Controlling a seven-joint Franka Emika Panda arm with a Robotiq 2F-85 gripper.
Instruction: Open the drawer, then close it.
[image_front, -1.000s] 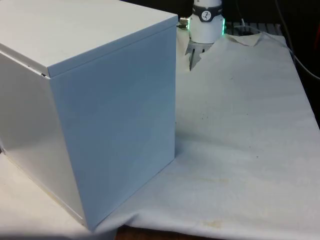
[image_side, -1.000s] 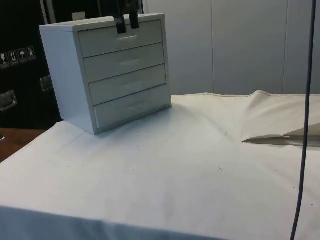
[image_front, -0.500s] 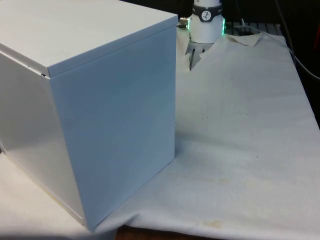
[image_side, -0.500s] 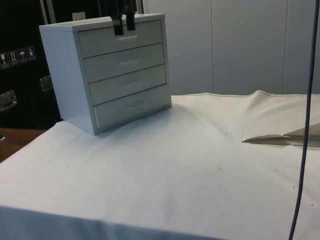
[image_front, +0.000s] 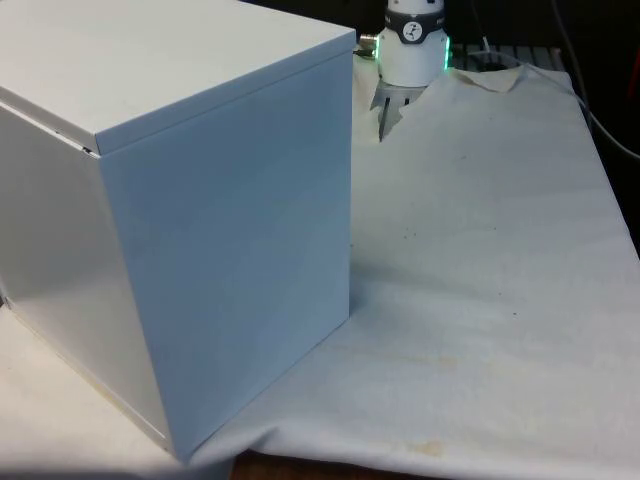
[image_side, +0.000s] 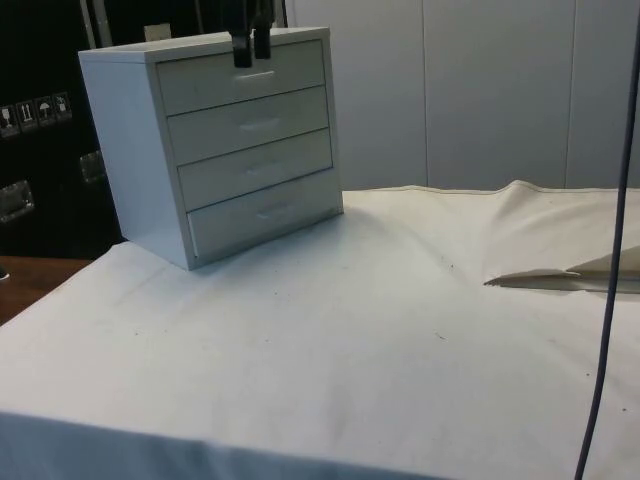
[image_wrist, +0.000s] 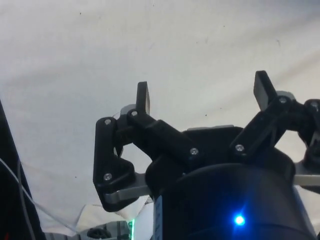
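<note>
A white chest of drawers (image_side: 215, 140) stands on the cloth, all of its drawers pushed in. In the front view the chest (image_front: 180, 200) turns its plain back and side and fills the left. My gripper (image_side: 252, 60) hangs in front of the top drawer (image_side: 245, 75), its fingertips just above that drawer's small handle (image_side: 256, 74). Both black fingers show against the chest's front. In the wrist view the gripper (image_wrist: 202, 95) is open, with nothing but white cloth between the fingers.
The white cloth (image_side: 350, 330) covers the table and rises in a fold (image_side: 560, 275) at the side view's right. A dark cable (image_side: 608, 300) hangs down there. In the front view the cloth's near edge (image_front: 400, 455) runs along the bottom.
My gripper has shifted slightly in front of the top drawer, and its fingers look closer together in the side view. The drawers have not moved.
</note>
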